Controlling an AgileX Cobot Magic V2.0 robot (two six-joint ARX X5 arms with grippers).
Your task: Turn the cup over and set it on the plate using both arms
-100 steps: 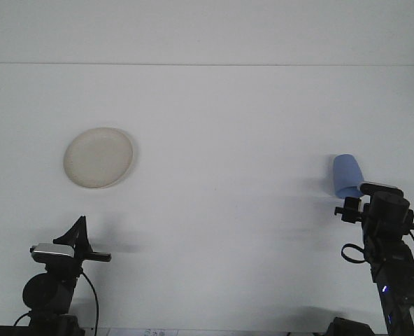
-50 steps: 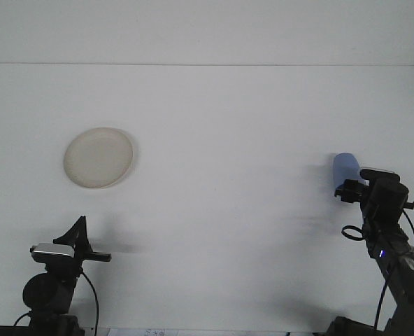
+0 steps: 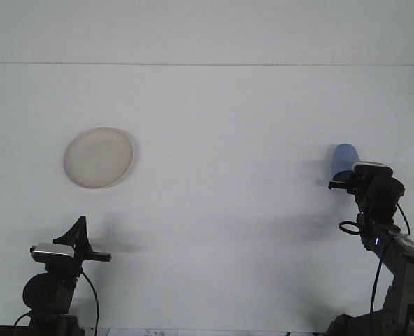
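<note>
Cup [image 3: 345, 159] sits at three o'clock on the tabletop [image 3: 228, 140], right claw [image 3: 348, 183] reaching it, grip unclear, left claw [image 3: 77, 234] idle, grip also unclear; flip and placement on plate [image 3: 98, 157] at nine o'clock remain.

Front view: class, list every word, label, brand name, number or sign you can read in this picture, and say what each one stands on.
None can be read.
The blue cup, the plate and the table show no print.
The right hand and left hand show no readable label; a small blue light on the right arm is not text.
A strip at the bottom edge bears faint marks, too small to read.
</note>
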